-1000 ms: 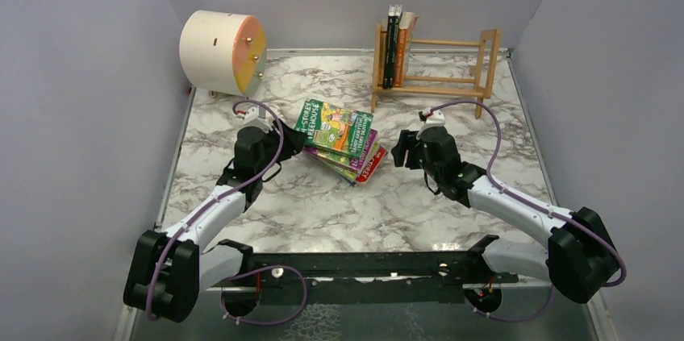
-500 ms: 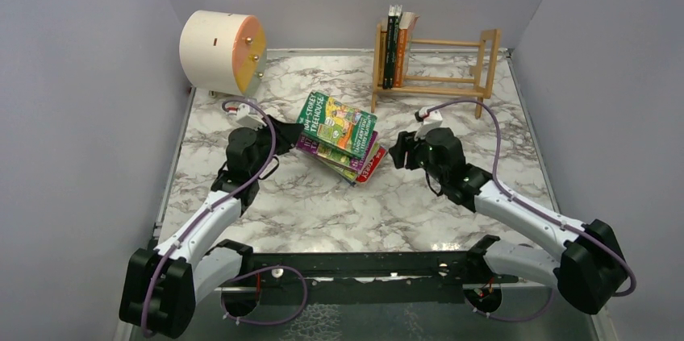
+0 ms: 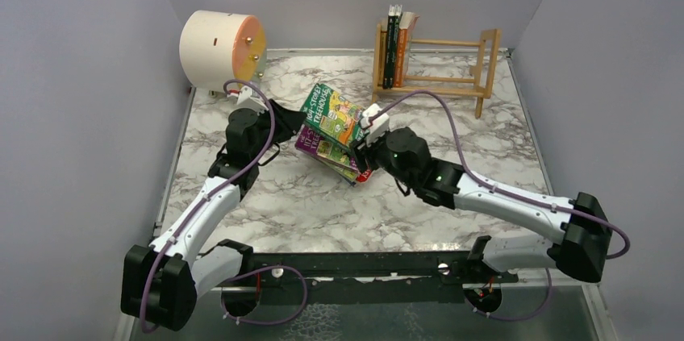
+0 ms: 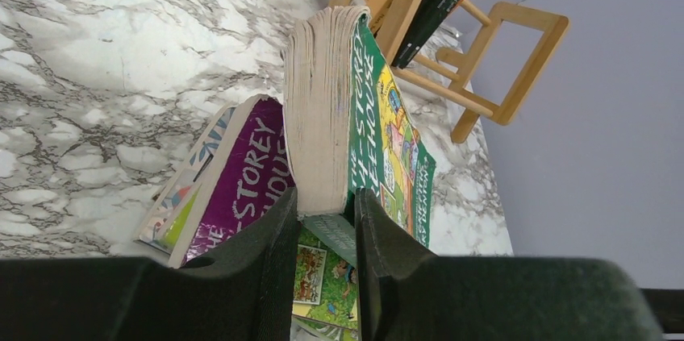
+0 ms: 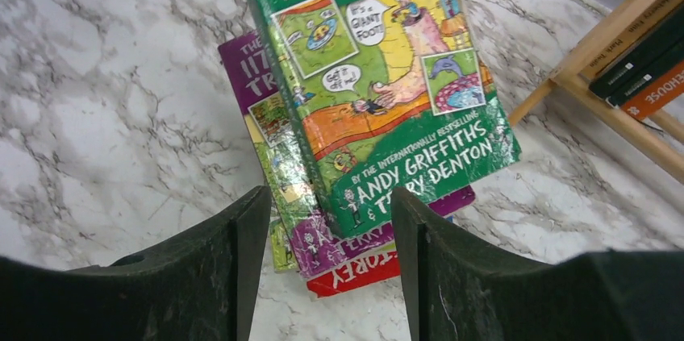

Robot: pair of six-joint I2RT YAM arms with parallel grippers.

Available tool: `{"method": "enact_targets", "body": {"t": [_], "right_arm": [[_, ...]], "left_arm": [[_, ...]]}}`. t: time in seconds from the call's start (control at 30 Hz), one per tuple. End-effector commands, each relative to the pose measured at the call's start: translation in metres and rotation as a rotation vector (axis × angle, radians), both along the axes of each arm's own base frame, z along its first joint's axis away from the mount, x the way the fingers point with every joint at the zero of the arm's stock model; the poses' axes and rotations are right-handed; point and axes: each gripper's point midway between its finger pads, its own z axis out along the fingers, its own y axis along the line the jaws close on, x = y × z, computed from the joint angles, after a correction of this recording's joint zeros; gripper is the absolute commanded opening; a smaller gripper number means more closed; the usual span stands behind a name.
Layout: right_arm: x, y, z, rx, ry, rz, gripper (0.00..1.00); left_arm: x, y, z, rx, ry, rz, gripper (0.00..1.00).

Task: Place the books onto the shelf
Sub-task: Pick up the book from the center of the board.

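Observation:
A stack of books lies mid-table. The top one, a green illustrated book (image 3: 332,114), is tilted up on its left side, and my left gripper (image 3: 294,128) is shut on its page-edge corner (image 4: 326,210). Under it lie a purple book (image 4: 252,170) and a red book (image 5: 356,270). My right gripper (image 5: 323,224) is open at the stack's near right end (image 3: 363,154), touching nothing. The light-wood shelf (image 3: 448,81) stands at the back right with dark and orange books (image 3: 396,49) upright at its left end.
A cream cylinder with an orange face (image 3: 218,49) sits at the back left. Grey walls close in both sides and the back. Marble tabletop (image 3: 266,204) shows in front of the stack and to the right of the shelf's rails (image 5: 613,127).
My left gripper has shut on the green book and tipped its left edge up. My right arm has swung left from the open table to the stack's near end.

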Motion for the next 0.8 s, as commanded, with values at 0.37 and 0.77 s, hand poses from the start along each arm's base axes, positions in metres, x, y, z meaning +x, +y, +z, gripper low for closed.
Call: {"method": "enact_targets", "body": {"t": [0.37,0.77], "right_arm": [[0.008,0.059,0.01,-0.188,-0.27,-0.042,0.56],[0.031,0.082,-0.018,-0.319,-0.345,-0.148,0.57]], "left_arm": [[0.0,-0.005,0.032,-0.012,-0.013,-0.029,0.0],[-0.001,-0.008,0.047,-0.023,-0.028,-0.047,0.0]]}}
